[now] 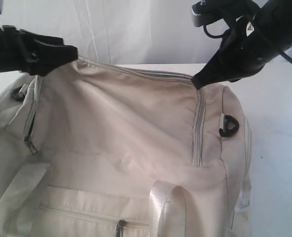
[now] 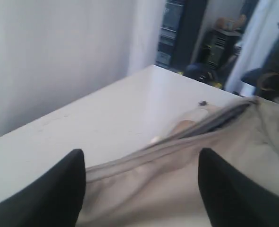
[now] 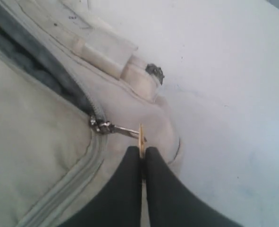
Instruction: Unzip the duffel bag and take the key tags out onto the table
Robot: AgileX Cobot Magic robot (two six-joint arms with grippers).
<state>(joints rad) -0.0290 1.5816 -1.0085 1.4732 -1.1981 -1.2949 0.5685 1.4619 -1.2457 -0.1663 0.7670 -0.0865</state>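
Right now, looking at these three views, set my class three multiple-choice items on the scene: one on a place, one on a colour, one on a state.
1. In the exterior view, where along the top zip of the duffel bag is the right gripper? A its left end; B its middle; C its right end.
2. What colour is the bag's fabric? A black; B cream-white; C red.
3. How do the jaws of the left gripper stand? A wide open; B half shut; C fully shut.
Key: 1 C, it pinches the zip pull at that end; 2 B, pale fabric shows in every view; 3 A, its fingers stand far apart above the fabric.
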